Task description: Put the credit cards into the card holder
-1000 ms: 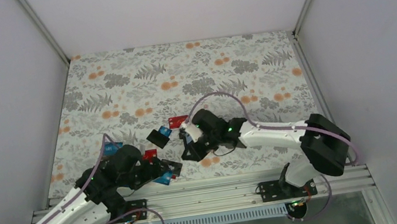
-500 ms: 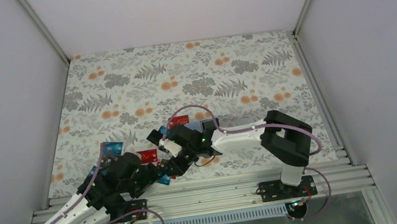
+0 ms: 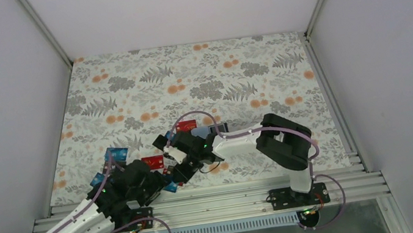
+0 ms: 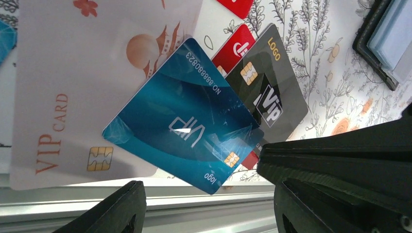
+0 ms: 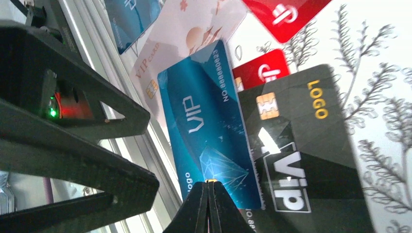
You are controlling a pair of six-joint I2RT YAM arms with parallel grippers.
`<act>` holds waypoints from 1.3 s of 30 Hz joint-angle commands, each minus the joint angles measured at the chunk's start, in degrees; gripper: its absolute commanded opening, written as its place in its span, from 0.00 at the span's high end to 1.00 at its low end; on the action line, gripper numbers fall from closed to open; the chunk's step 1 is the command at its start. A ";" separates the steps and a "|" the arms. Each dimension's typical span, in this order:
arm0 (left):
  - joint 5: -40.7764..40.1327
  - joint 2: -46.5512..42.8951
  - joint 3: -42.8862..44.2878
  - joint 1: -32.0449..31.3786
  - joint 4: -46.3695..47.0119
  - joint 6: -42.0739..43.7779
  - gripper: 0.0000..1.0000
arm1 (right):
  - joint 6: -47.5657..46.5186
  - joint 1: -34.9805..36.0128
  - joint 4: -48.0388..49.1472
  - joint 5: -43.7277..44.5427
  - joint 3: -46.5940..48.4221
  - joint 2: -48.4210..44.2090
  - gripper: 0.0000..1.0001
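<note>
Several credit cards lie near the front rail. A blue VIP card (image 4: pixel 184 131) overlaps a white VIP card (image 4: pixel 58 97), a black VIP card (image 4: pixel 272 92) and red cards (image 4: pixel 233 46). The blue card (image 5: pixel 209 136) and the black card (image 5: pixel 301 145) also show in the right wrist view. My right gripper (image 5: pixel 209 187) is shut, its tips resting on the blue card's near end. My left gripper (image 4: pixel 209 213) is open and empty, its jaws standing on either side of the blue card's corner over the rail. The black card holder (image 4: pixel 384 39), grey-blue inside, lies just beyond; in the top view (image 3: pixel 160 142) my right arm partly hides it.
The metal front rail (image 3: pixel 216 200) runs right under both grippers (image 3: pixel 170 177). More cards lie on the floral cloth: blue ones (image 3: pixel 116 153) at the left, a red one (image 3: pixel 185 126), and a pale one (image 3: pixel 203 131) further back. Grey walls close in both sides.
My right arm has swung left from the middle of the cloth, and its shut gripper has come down onto the cards by the left gripper. My left arm has drawn back slightly.
</note>
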 commanded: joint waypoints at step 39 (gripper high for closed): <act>2.21 9.38 1.38 -1.89 3.67 -0.12 0.32 | -0.95 -6.37 4.03 -2.56 0.61 2.31 0.96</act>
